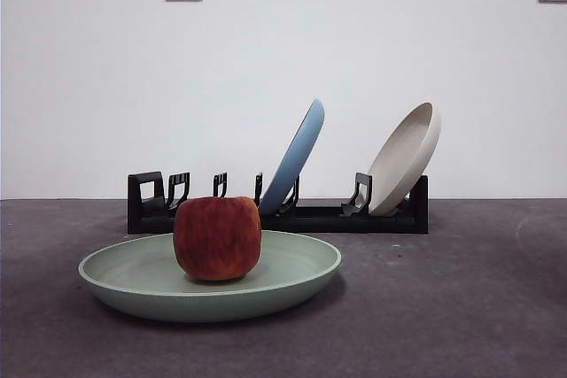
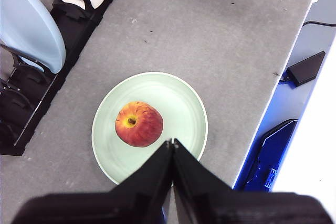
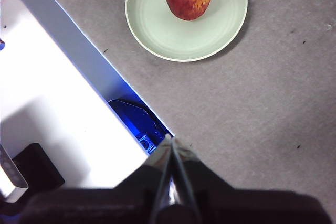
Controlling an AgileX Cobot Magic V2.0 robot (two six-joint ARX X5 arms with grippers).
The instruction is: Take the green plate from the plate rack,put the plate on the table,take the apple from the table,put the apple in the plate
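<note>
Both end effectors, left [image 2: 172,142] and right [image 3: 171,139], appear clenched empty above the table [image 1: 461,307].

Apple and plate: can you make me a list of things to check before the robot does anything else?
1. The apple sits in the green plate: ok.
2. Green plate lies flat on the table: ok.
3. Left gripper is shut, holding nothing, above the plate's edge: ok.
4. Right gripper is shut, holding nothing, away from the plate: ok.
5. Light blue plate and cream plate lean in the plate rack: ok.
6. Apple steady, will not roll: cannot tell.
</note>
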